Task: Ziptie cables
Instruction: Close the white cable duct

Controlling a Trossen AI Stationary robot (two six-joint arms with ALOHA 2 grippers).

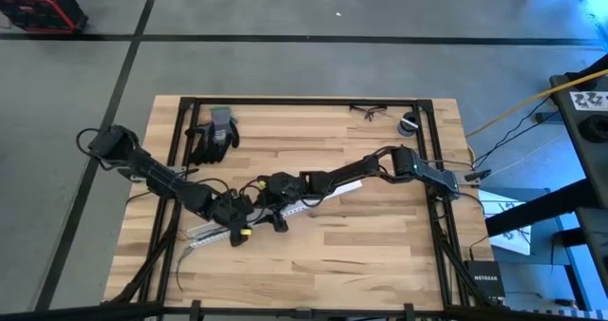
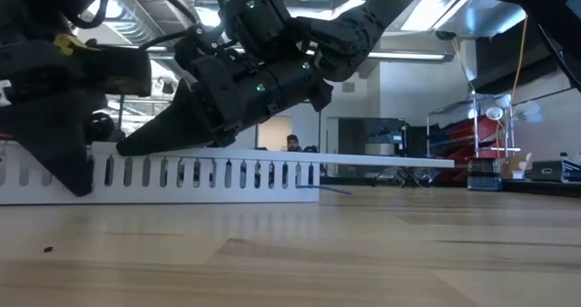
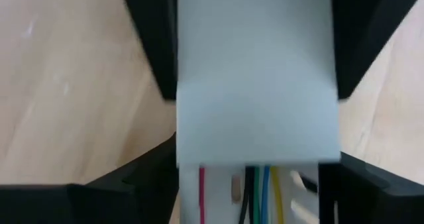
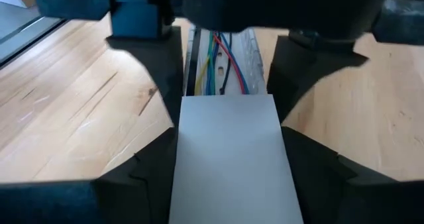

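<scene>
A: Evidently the cables [image 4: 218, 61] are thin coloured wires — red, blue, green, yellow, black — lying loose inside the white slotted channel [image 2: 182, 175], just ahead of the right gripper [image 4: 225, 151] and between the left gripper [image 3: 255, 85] fingers. Light, floppy, likely to splay; I'd take them as a bunch, mid-length, where they clear the lid.

B: Tool state?

A: Both sets of fingers straddle the flat white cover strip [image 4: 228, 158]. Right looks closed against its edges. Left also flanks the strip, but whether it is gripping or standing slack I cannot tell.

B: Pose?

A: In the high view the arms reach in from opposite sides and meet nose to nose over the channel, wrists pitched down. The low view shows one gripper angled onto the channel's top.
</scene>
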